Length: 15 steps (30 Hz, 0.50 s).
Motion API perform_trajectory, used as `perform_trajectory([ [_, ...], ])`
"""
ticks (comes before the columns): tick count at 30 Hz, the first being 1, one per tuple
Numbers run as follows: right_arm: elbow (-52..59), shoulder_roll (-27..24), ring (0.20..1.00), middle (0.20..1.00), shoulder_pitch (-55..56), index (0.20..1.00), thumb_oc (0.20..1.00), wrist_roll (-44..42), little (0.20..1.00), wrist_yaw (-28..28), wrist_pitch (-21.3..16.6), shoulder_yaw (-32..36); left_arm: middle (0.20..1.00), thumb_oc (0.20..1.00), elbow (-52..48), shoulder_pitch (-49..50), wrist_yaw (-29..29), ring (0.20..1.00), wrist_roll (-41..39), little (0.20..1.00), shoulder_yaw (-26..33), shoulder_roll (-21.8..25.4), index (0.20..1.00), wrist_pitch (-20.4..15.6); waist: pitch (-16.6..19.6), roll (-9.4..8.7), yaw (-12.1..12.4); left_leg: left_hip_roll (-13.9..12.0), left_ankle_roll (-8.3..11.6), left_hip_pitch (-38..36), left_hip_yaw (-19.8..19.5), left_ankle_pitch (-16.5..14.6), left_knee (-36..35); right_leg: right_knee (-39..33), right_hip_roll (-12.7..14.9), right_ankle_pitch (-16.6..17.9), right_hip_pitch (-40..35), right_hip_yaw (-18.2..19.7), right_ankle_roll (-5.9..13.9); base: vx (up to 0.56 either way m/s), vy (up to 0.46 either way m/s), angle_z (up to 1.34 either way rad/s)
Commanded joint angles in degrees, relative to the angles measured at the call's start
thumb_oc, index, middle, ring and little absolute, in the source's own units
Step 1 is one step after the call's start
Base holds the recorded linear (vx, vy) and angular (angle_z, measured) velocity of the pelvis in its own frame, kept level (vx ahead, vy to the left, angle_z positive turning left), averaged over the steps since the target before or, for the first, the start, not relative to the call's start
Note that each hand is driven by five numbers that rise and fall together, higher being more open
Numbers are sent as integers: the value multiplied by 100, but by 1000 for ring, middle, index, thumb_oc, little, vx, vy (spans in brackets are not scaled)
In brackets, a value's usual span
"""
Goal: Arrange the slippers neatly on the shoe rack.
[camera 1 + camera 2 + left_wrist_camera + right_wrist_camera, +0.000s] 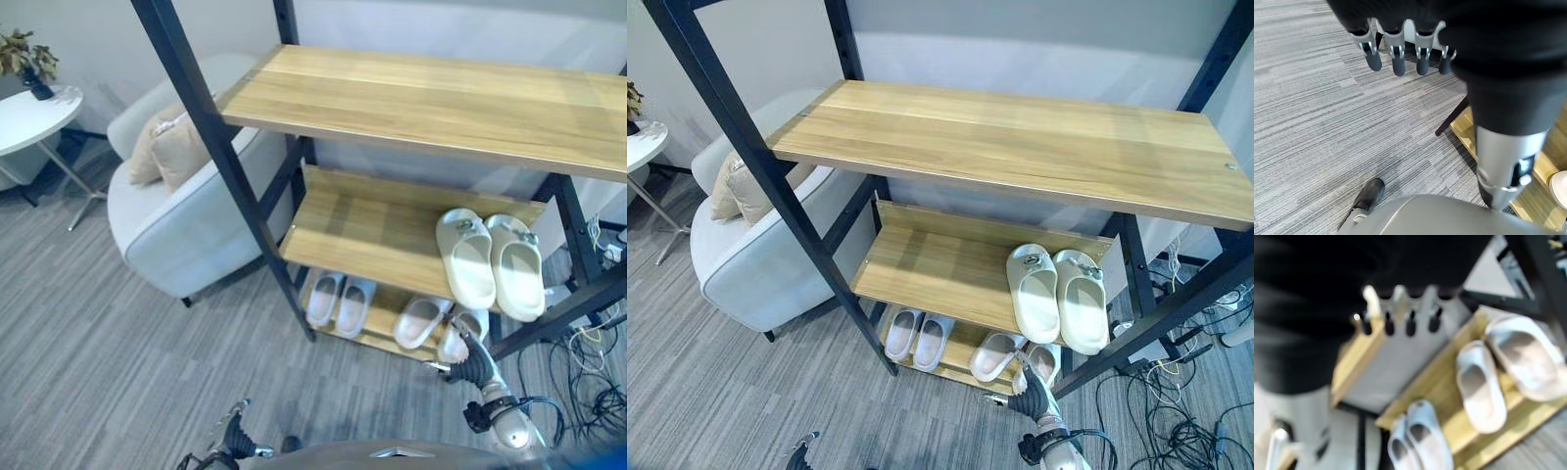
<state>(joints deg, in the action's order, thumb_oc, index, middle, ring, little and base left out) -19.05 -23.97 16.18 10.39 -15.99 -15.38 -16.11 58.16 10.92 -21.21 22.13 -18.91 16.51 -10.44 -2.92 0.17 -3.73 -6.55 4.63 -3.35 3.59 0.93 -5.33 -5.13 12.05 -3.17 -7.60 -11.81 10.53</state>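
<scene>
Three slipper pairs on the shoe rack [411, 230]: cream pair [490, 259] middle shelf, two pale pairs [338, 302] bottom shelf, one partly hidden behind the right hand [472, 360]. Both hands empty, fingers relaxed; left hand [1400, 49] over carpet.

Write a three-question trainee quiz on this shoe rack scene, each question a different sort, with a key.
1. True or false: the top shelf holds a pair of slippers.
2. How many pairs sit on the bottom shelf?
3. Which hand hangs just in front of the bottom shelf? A) left hand B) right hand

Key:
1. False; the cream pair is on the middle shelf.
2. Two: the pale blue-white pair and the pinkish-white pair.
3. B
</scene>
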Motion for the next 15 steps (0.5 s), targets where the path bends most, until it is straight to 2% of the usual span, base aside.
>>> perform_trajectory([
  [1,447,-88,1000,1000,122,1000,1000,1,1000,-161,-230,95,1000,1000,238,-37,-149,1000,138,1000,355,76,1000,-80,202,-43,97,26,-1,-59,-25,-250,33,268,-212,454,634,134,-30,0,0,0],
  [15,589,-45,1000,1000,295,1000,1000,-61,1000,-324,-256,342,1000,1000,-192,43,-166,1000,46,1000,296,142,1000,-190,227,-39,67,20,-9,-59,-20,-268,33,234,-232,459,643,162,-36,0,0,0],
])
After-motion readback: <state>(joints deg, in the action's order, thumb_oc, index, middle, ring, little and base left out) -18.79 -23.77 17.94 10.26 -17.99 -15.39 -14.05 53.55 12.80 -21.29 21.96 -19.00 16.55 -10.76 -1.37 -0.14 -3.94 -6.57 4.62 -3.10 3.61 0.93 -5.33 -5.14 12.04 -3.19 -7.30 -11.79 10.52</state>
